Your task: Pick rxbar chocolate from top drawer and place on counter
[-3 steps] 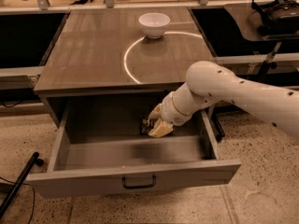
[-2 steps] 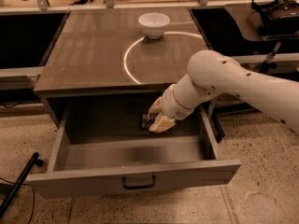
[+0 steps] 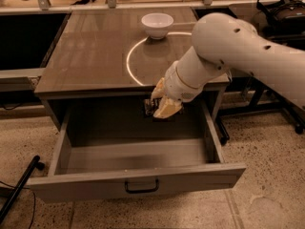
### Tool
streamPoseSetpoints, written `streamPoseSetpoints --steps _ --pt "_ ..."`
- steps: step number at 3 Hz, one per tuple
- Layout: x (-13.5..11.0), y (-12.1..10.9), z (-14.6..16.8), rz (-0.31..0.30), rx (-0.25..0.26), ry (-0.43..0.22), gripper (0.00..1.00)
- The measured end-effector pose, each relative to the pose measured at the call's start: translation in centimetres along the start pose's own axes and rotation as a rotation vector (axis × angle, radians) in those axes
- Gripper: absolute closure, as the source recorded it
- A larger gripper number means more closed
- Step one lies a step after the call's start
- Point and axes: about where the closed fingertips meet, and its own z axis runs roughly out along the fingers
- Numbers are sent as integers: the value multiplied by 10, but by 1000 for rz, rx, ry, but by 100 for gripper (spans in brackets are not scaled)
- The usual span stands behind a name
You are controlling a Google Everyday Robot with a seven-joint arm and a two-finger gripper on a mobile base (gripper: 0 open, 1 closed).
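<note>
The top drawer (image 3: pixel 138 178) is pulled wide open below the counter (image 3: pixel 95 51), its black pull handle facing me. My gripper (image 3: pixel 159 104) hangs over the rear right of the drawer, just under the counter's front edge. Its yellowish fingers (image 3: pixel 167 109) are shut on the rxbar chocolate (image 3: pixel 149 107), a small dark bar showing at the gripper's left side, lifted above the drawer floor. My white arm reaches in from the right, over the counter's right front corner.
A white bowl (image 3: pixel 157 25) stands at the back of the counter, on the bright arc. A black stand leg (image 3: pixel 19 187) lies on the floor at the left. Dark furniture and a table leg stand to the right.
My gripper has risen with the bar from the drawer floor towards the counter's edge, and the arm has swung up and back.
</note>
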Motion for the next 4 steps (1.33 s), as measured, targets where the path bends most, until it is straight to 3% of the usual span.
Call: streamPoseSetpoints --steps 1,2,4 --pt "-10 -4 -24 -42 27 20 100" --pt "-13 -6 -27 -44 27 30 100" --pt "-27 -59 -67 0 76 88 100"
